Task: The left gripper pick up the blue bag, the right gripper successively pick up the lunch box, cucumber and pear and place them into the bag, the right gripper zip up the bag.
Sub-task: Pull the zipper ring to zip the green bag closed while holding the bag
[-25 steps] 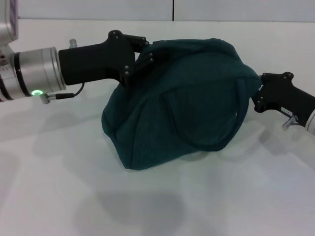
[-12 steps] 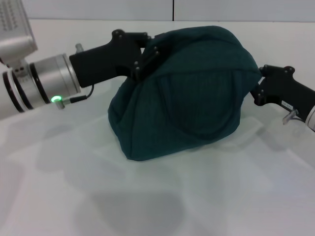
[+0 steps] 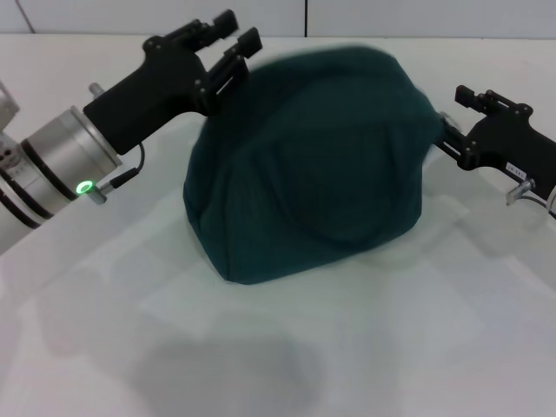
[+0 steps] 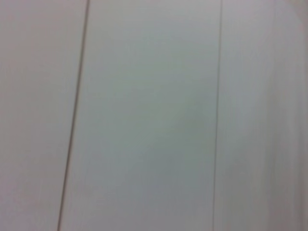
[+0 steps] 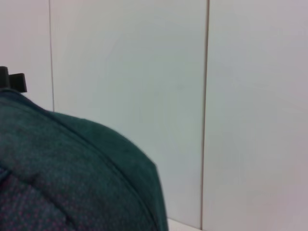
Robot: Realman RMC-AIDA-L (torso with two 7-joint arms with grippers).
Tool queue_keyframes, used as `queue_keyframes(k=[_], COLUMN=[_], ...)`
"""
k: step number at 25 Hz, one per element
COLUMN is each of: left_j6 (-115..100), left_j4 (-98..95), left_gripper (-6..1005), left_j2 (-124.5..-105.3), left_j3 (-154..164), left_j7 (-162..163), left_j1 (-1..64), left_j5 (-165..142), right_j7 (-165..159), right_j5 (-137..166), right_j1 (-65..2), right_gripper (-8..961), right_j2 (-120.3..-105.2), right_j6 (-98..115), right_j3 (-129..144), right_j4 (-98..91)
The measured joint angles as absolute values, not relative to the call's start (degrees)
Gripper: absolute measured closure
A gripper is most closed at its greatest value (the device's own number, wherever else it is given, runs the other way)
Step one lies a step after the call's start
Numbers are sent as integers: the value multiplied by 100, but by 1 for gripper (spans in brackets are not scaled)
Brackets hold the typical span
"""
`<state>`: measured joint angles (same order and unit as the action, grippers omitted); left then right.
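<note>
The blue bag (image 3: 313, 165) sits between both arms: left gripper (image 3: 233, 36) fingers spread, free; right gripper (image 3: 447, 130) fingers opening at its edge.

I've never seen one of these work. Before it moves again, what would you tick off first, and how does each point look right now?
1. Left gripper free of the bag: ok, its fingers stand open beside the bag's top, holding nothing.
2. Right gripper free of the bag: cannot tell, its tip meets the bag's side though its fingers are opening.
3. Bag resting on the table: ok, it sits there as a closed dome.
4. Zipper fully shut: cannot tell, no zipper shows in any view.
5. Lunch box, cucumber and pear inside: cannot tell, none is visible, though the bag bulges.
</note>
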<state>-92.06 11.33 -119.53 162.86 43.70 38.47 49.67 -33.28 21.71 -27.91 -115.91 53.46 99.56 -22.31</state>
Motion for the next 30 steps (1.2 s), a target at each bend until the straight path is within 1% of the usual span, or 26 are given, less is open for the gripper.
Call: queue_keyframes(k=[4,9,14,20,25,30], left_j6=[-9174,-8998,-8938,-8909,-8944,-9003], left_j4=[1078,949,619,271,38,-80], left_gripper=[651,548,319,131,135,148], left_j2=[-11960,-11962,-11969,-11972,-11981,-11981], left_j3=[16286,16255,16225,16224,16224,16224], left_j7=[4274,4247,3847,3407,3243,3124], left_j1=[3852,3910,3924,3888,3749,3697], left_j5=[5014,5028,5192,5274,5502,5582], right_j7=[-3426,-3426,-3374,-3346,-3380,-3413], right_j5=[2211,2209,2183,2182,2125,2134], right_j1=[-2775,-2629,-2417,-2192,-2028,-2062], right_gripper=[452,400,405,407,408,408], right_j2=[-11584,-11570,-11569,-11585,-11554,-11553], right_j6=[5356,5475,5753,6216,7104,7111], right_j3=[9999,9986,9532,8561,8299,8379], right_j4=[-2233,-2233,-2229,-2170,-2164,-2157])
